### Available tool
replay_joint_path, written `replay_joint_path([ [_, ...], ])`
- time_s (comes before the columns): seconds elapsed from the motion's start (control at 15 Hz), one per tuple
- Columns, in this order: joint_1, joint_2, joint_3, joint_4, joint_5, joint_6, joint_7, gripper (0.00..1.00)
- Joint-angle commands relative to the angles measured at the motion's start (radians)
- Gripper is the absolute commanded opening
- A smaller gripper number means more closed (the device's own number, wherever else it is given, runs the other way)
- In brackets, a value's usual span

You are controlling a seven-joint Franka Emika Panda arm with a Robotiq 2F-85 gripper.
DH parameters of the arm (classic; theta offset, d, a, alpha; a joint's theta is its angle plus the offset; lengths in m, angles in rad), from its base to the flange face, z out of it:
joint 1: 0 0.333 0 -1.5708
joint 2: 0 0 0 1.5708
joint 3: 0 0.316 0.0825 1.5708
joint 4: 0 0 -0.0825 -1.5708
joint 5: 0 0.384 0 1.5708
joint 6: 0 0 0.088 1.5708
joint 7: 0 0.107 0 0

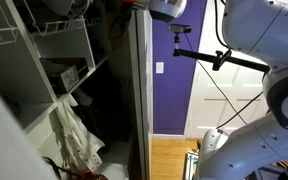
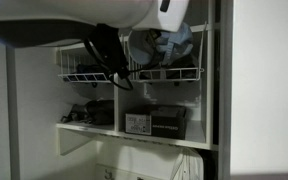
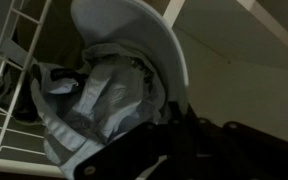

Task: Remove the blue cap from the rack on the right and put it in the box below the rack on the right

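Wrist view: blue cap (image 3: 114, 95) nr rack (image 3: 9, 155)

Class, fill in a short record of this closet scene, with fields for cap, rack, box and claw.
cap: blue cap up at the rack, not in the box
rack: white wire rack, above the shelf
box: dark box on the shelf below the rack
claw: claw shut on the cap
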Motion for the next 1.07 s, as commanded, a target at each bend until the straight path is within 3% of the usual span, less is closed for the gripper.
replay_joint_path([
  [0.0,-0.010,-0.045,-0.010,-0.020,0.006,-0.040,0.072,0.02],
  [0.73,-0.055,-0.136,-0.053,-0.051,-0.058,-0.180,0.122,0.02],
  [1.0,-0.077,-0.182,-0.068,-0.095,-0.107,-0.227,0.218,0.02],
])
